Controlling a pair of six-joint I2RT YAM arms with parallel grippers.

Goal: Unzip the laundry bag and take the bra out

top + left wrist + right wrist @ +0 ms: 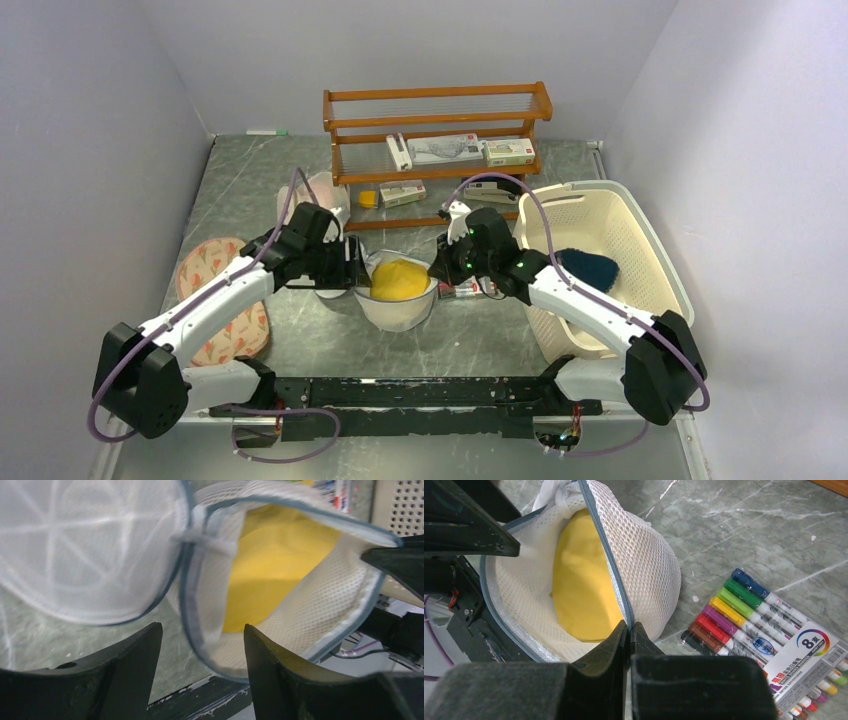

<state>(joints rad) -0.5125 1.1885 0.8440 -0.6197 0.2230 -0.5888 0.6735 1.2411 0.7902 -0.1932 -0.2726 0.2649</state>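
The laundry bag lies unzipped at the table's middle, its mouth gaping upward. The mustard-yellow bra sits inside, one rounded cup showing. My left gripper is at the bag's left edge. In the left wrist view it is open, with the grey-blue zip rim passing between the fingers and the flat lid flopped left. My right gripper is at the bag's right edge. In the right wrist view it is shut on the zip rim, beside the bra.
A cream basket holding a dark teal cloth stands at the right. A wooden rack with boxes is at the back. A pinkish mesh pouch lies at the left. A marker pack lies right of the bag.
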